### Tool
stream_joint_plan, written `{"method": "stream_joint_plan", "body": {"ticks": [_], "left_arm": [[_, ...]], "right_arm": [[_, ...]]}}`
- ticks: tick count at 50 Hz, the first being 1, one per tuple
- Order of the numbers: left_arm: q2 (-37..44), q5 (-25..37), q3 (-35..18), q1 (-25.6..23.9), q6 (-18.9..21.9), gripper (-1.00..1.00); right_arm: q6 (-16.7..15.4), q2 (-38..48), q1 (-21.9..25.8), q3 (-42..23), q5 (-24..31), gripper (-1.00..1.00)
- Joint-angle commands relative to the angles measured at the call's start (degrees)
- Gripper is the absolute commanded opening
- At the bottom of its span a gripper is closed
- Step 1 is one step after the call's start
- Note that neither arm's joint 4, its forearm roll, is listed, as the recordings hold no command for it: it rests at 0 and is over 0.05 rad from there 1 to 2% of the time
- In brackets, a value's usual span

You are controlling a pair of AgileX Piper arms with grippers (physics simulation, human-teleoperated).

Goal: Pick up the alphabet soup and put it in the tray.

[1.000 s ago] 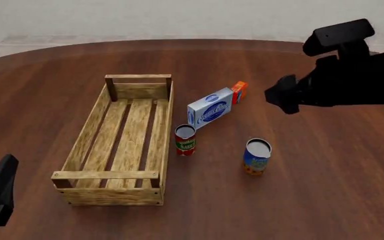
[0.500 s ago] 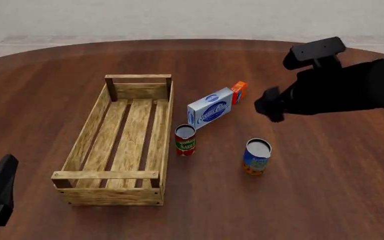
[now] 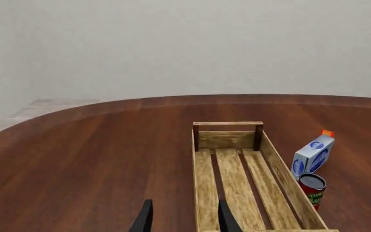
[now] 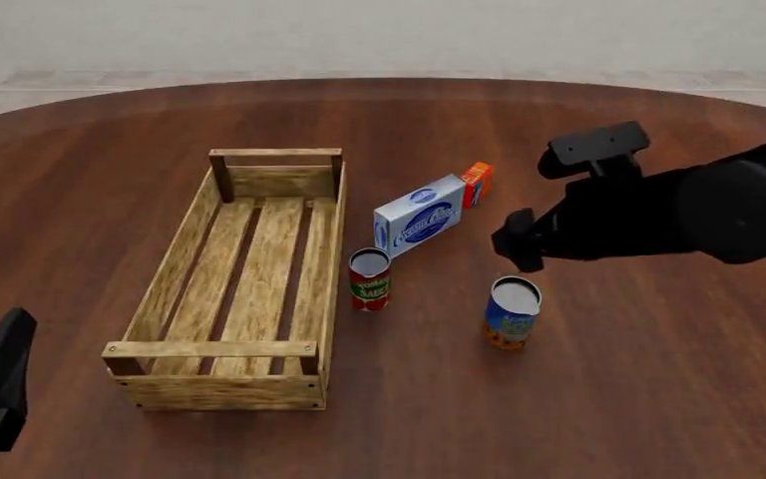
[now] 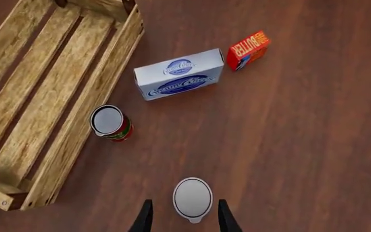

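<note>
Hovering above the soup (image 4: pixel 513 311), the right gripper (image 5: pixel 183 220) has its jaws spread, w/ the can's silver top showing between the two fingertips in the right wrist view; nothing is pinched yet. The soup stands upright on the counter (image 4: pixel 649 399), well right of the tray (image 4: pixel 239 289) and apart from the red can (image 4: pixel 370 279), which stands just beside the tray's right wall. A white-blue box (image 4: pixel 419 215) and a small orange box (image 4: pixel 477 184) lie farther back, clear of the approach. The left gripper (image 3: pixel 181 220) stays out of it at the near-left, jaws parted and empty, pointed along the tray's left side. Likely step: descent onto the soup, so the task is early, approx. nothing moved so far. Risks from here: the can looks a bit off-centre between the fingers, so one finger could land on the rim or nudge it and tip it over; a round can would then roll. Too shallow a grip on a smooth label may slip in the lift. On the carry leftward the red can sits in the path, so a low transit could knock it; the tray's wall needs clearing too.
</note>
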Motion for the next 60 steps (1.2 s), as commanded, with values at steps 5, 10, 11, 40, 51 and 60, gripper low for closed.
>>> {"method": "stream_joint_plan", "body": {"ticks": [5, 10, 11, 40, 51, 60], "left_arm": [[0.13, -0.36, 0.08, 0.11, 0.01, 1.0], [0.13, -0.36, 0.08, 0.11, -0.01, 1.0], [0.13, -0.36, 0.08, 0.11, -0.01, 1.0], [0.13, -0.36, 0.08, 0.11, 0.0, 1.0], [0.13, -0.36, 0.08, 0.11, -0.01, 1.0], [0.13, -0.36, 0.08, 0.1, 0.01, 1.0]], "right_arm": [[0.52, 2.61, -0.3, 1.98, -3.06, 1.0], [0.04, 2.95, -1.15, 2.03, -3.27, 1.0], [0.04, 2.95, -1.15, 2.03, -3.27, 1.0], [0.85, 5.25, -0.89, 3.74, -6.14, 1.0], [1.42, 6.62, -1.06, 4.87, -7.82, 1.0], [1.46, 7.69, -1.72, 6.17, -9.39, 1.0]]}}
